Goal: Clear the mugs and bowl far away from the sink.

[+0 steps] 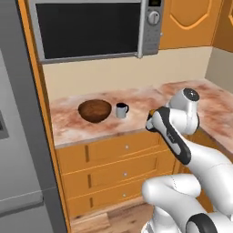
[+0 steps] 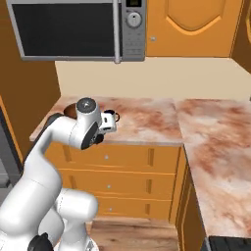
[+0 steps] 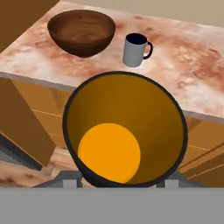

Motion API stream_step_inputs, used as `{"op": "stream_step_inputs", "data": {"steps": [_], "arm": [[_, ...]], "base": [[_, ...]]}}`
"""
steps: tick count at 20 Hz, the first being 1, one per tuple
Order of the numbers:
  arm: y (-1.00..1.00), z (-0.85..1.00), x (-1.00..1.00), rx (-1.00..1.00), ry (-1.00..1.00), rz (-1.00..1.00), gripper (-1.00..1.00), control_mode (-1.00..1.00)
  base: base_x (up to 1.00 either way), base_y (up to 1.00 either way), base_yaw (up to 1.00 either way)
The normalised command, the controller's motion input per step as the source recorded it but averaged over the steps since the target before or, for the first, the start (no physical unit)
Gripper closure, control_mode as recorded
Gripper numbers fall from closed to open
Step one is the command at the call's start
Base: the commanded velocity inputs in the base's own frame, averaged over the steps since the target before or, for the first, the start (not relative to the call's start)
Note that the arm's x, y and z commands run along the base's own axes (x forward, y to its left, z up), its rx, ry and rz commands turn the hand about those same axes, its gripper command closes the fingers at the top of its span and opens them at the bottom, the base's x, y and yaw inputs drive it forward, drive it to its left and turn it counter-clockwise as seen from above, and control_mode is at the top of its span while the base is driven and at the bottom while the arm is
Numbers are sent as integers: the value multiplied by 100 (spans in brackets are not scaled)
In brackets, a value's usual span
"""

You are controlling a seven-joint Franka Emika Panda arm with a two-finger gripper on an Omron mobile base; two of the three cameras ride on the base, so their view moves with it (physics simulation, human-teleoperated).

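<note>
1. Nearest you, the gripper (image 3: 117,183) is clamped on the black mug (image 3: 124,129); in the hand view its orange inside gapes straight at the camera, so the mug rides in the hand in front of the counter edge, out over the drawers (image 1: 123,173)
2. Keep that clamp firm and the mug level as you carry it in over the counter (image 3: 192,83); bring its base above the edge before you go lower, or in my judgement it may clip the lip
3. Next out, the grey mug (image 3: 134,50) stands upright on the marble, handle to the right, just beside the bowl (image 3: 82,31) but not touching it
4. You want a bare patch for the black mug: the open marble right of the grey mug looks safest, well apart from both pieces
5. Set it down flat, then part the fingers only once it rests
6. Farthest back are the wall and the microwave (image 1: 91,27) above
</note>
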Motion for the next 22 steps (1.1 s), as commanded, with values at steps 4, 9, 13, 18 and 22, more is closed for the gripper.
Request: {"op": "stream_step_inputs", "data": {"steps": [4, 9, 13, 18, 22], "arm": [[0, 0, 0, 0, 0, 0, 100, 100], [0, 0, 0, 0, 0, 0, 100, 100], [0, 0, 0, 0, 0, 0, 100, 100], [-25, 1, 15, 0, -5, 1, 100, -100], [-56, -6, 63, 0, -3, 1, 100, -100]], "base": [[66, -57, 45], [60, -61, 33], [34, -60, 20], [16, -33, 5], [0, 0, 0]]}}
